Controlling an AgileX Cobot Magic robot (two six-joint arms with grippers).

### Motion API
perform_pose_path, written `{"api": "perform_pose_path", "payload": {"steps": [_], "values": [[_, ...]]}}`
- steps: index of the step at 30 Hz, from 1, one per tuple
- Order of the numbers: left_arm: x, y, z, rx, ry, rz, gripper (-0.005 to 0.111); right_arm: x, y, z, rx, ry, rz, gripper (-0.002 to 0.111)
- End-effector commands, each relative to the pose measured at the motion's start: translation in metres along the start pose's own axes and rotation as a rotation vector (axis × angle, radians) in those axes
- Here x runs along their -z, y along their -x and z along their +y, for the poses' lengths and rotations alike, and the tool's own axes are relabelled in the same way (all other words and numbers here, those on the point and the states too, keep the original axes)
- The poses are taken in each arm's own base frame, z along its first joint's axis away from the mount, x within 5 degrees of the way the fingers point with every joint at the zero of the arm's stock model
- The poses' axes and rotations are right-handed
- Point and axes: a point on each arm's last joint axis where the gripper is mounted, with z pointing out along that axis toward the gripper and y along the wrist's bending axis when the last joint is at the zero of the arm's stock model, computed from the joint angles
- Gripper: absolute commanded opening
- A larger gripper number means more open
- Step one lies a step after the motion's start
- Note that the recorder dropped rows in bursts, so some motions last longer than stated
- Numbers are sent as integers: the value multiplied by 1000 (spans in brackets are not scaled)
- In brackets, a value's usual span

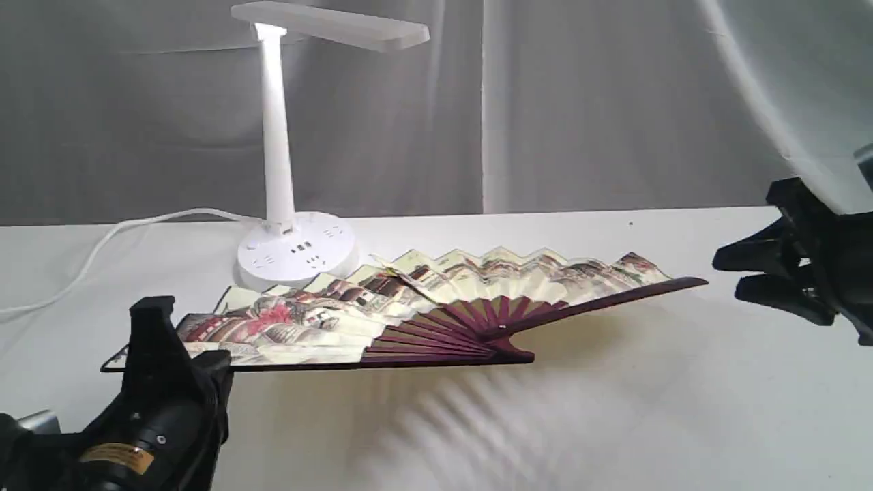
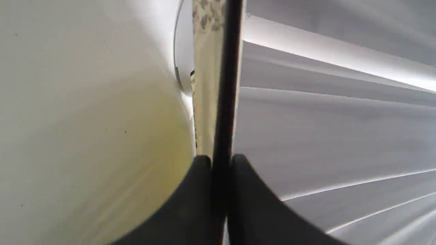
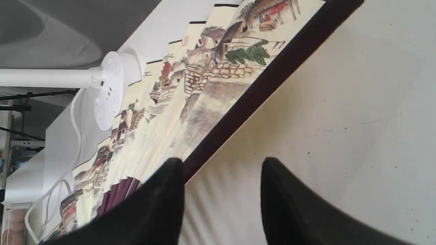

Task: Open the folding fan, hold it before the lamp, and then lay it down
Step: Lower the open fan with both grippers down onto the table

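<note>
Cream paper and dark purple-brown ribs are spread almost to a half circle: the folding fan [image 1: 382,307] is open and is held well above the white surface [image 1: 614,409], just in front of the lamp [image 1: 276,136], with the pleated edge of its leaf close against the round base [image 1: 297,252]. The leaf hangs plainly clear of the surface, with a soft shadow beneath. The left gripper [image 2: 220,163] is clamped tight on the left guard [image 2: 226,85], the dark strip pinched between its fingers. The right gripper [image 1: 728,276] stands partly open and holds nothing, just off the tip of the right guard [image 1: 614,296]. By this look the laying-down step is not yet finished, and the risks lie in the release. If the left gripper pulls away before its jaws have parted fully, it would likely drag the guard and fold the pleats back together or slew the fan into the base. A sideways withdrawal could also crease the thin paper. The right gripper, moving inward, might knock the free guard and shut the fan.
</note>
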Motion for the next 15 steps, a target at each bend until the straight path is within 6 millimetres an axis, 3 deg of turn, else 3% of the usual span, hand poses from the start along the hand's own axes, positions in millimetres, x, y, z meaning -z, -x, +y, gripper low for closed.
{"api": "perform_pose_path", "payload": {"steps": [1,8,15], "values": [[-1,-2,3,-27,35,15,0,2,1,-1,7,-6,1,43],[-1,-9,8,-255,78,100,0,2,-2,1,6,22,27,43],[-2,-15,11,-340,65,173,1,2,-4,4,6,51,53,43]]}}
